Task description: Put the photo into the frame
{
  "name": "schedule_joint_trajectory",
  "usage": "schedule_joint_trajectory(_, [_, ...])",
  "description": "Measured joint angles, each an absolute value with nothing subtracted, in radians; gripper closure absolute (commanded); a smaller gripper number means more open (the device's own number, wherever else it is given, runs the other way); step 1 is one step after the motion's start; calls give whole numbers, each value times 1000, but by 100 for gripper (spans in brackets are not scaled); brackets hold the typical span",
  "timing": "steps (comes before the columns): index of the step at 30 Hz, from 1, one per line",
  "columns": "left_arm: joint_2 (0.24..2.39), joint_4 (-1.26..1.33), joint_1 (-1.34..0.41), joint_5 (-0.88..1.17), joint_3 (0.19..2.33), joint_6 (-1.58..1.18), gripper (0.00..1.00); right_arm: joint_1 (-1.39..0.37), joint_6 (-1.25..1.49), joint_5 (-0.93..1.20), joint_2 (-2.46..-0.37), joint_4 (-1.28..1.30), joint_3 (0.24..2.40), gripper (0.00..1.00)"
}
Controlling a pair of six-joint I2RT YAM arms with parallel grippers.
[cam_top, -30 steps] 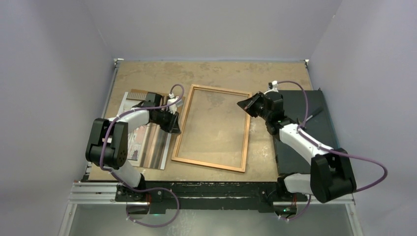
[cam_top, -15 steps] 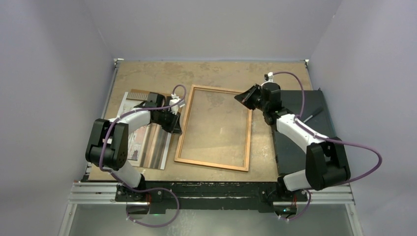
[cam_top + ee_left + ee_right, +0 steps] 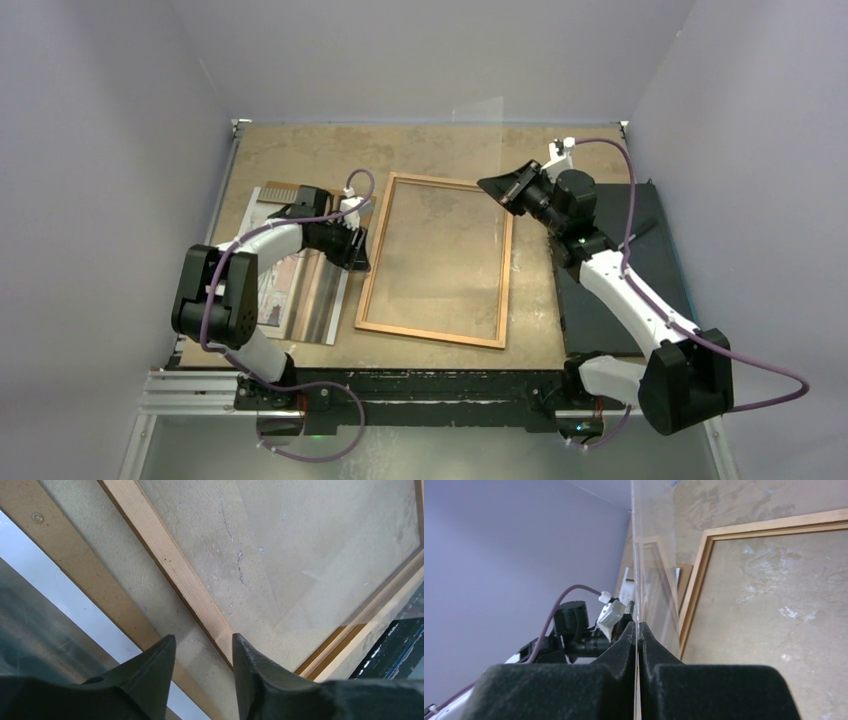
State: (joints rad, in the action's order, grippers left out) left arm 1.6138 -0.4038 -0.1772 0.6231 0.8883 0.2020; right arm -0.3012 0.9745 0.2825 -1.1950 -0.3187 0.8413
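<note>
Clear pane (image 3: 653, 587) is now lifted off the frame (image 3: 371, 270), pinched edge-on in the clenched right gripper (image 3: 638, 630), which is higher than a second ago; left gripper (image 3: 202, 645) has just released, jaws parted over the frame's left rail, holding nothing; photo (image 3: 285, 285) lies to the left, outside the frame; the opening appears ready to receive it.

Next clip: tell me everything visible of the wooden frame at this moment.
The frame is a thin-railed rectangle of orange-brown wood, lying flat on the table, long sides running away from the arms, slightly skewed. Tabletop shows through its opening. The left gripper, jaws apart, hovers at its left rail; contact cannot be told. The clear sheet pinched by the right gripper does not touch the frame.
</note>
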Motion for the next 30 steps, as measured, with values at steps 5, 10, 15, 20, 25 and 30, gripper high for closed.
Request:
schedule_joint_trajectory(5, [1612, -396, -177, 617, 888, 202, 56, -316, 1034, 286, -1162, -376, 773, 100])
schedule_joint_trajectory(10, [1612, -379, -177, 614, 888, 202, 67, -347, 1090, 277, -1142, -389, 707, 100])
schedule_joint_trajectory(15, [1612, -365, -177, 613, 883, 200, 79, -381, 1134, 252, -1130, -422, 682, 100])
schedule_joint_trajectory(20, [1611, -352, -177, 613, 864, 201, 82, -395, 1171, 224, -1129, -459, 649, 100])
schedule_joint_trajectory(25, [1611, -353, -177, 613, 844, 202, 84, -405, 1195, 193, -1125, -469, 630, 100])
schedule_joint_trajectory(30, [1611, -352, -177, 612, 844, 203, 85, -408, 1202, 166, -1124, -478, 630, 100])
